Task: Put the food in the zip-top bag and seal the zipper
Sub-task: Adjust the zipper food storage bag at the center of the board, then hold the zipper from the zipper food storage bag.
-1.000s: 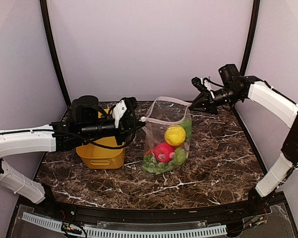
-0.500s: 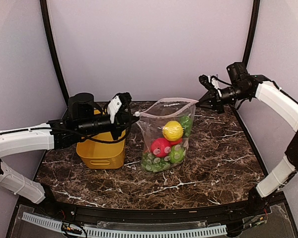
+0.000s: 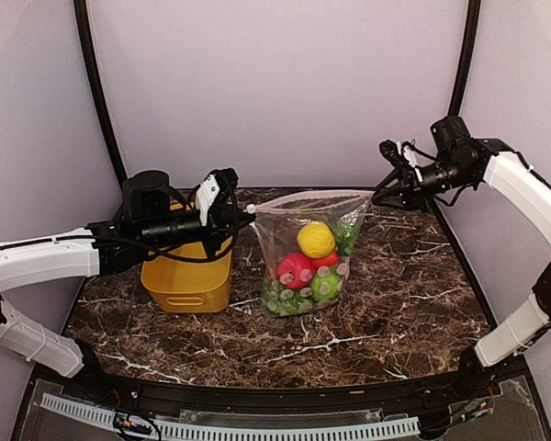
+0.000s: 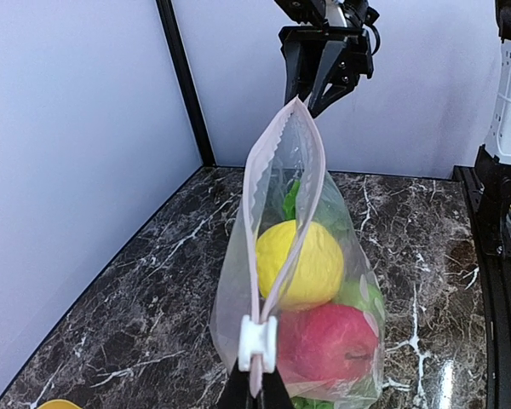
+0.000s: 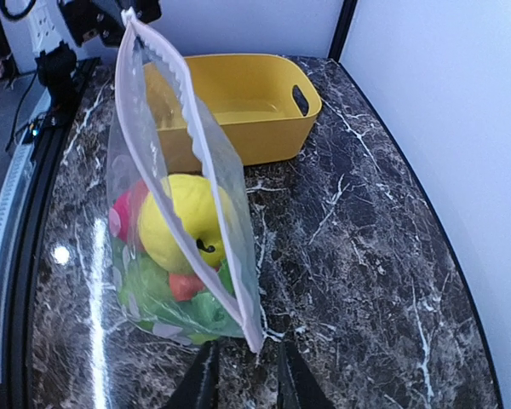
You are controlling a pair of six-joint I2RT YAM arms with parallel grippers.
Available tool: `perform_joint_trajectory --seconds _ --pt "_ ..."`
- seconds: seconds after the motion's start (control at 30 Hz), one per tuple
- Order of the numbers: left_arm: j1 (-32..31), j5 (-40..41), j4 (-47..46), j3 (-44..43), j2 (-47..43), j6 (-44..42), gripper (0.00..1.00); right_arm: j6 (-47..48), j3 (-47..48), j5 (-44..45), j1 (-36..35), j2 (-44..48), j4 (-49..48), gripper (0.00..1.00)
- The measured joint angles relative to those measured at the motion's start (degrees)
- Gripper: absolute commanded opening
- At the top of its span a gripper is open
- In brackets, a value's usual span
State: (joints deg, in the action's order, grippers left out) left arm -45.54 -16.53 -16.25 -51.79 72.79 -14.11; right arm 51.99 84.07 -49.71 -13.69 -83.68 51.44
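Observation:
The clear zip-top bag (image 3: 275, 237) is stretched between my two grippers, its bottom near the marble. Inside are a yellow lemon (image 3: 316, 239), a red apple (image 3: 296, 269) and green pieces (image 3: 326, 285). My left gripper (image 3: 241, 211) is shut on the end of the zipper (image 4: 248, 204), just below the white slider (image 4: 257, 342). The bag's mouth is a narrow open slit. My right gripper (image 3: 378, 195) is at the far corner. In the right wrist view its jaws (image 5: 247, 348) stand apart with the bag's corner at their tips; I cannot tell whether they touch it.
The yellow basket (image 3: 188, 280) stands at the left, just behind my left arm; it also shows in the right wrist view (image 5: 238, 111). Black frame posts stand at the back corners.
The two grippers have moved apart. The bag's mouth went from a wide open loop to a narrow stretched slit, and the bag's body shifted slightly left and up.

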Motion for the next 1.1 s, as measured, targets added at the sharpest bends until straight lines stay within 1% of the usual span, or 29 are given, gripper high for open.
perform_joint_trajectory --seconds 0.03,0.1,0.23,0.4,0.57,0.73,0.9,1.1 --pt "0.1 -0.9 0.0 -0.5 0.4 0.5 0.01 -0.2 1.4 -0.3 -0.1 0.0 1.4 0.37" --pt "0.1 -2.4 0.0 -1.6 1.4 1.6 0.01 -1.0 4.5 -0.6 -1.0 0.0 3.0 0.43" --pt "0.1 -4.7 -0.5 -2.6 2.3 3.1 0.01 -3.5 10.0 -0.5 -7.8 0.8 2.8 0.44" --pt "0.1 -6.5 -0.8 -2.6 2.7 3.7 0.01 -6.6 18.5 1.2 -17.6 -2.7 2.5 0.44" --pt "0.1 -6.8 -0.7 -2.6 2.7 3.6 0.01 -8.0 25.6 4.9 -25.1 -11.0 2.8 0.44" --pt "0.1 -6.6 0.1 -2.6 2.6 2.4 0.01 -8.7 30.2 8.1 -30.2 -18.5 3.3 0.43" --pt "0.1 -6.6 0.8 -2.6 2.5 1.7 0.01 -9.0 32.7 10.7 -33.7 -22.1 4.4 0.42" --pt "0.1 -6.6 1.2 -2.6 2.5 1.2 0.01 -9.0 35.4 13.4 -36.0 -23.4 5.2 0.34"
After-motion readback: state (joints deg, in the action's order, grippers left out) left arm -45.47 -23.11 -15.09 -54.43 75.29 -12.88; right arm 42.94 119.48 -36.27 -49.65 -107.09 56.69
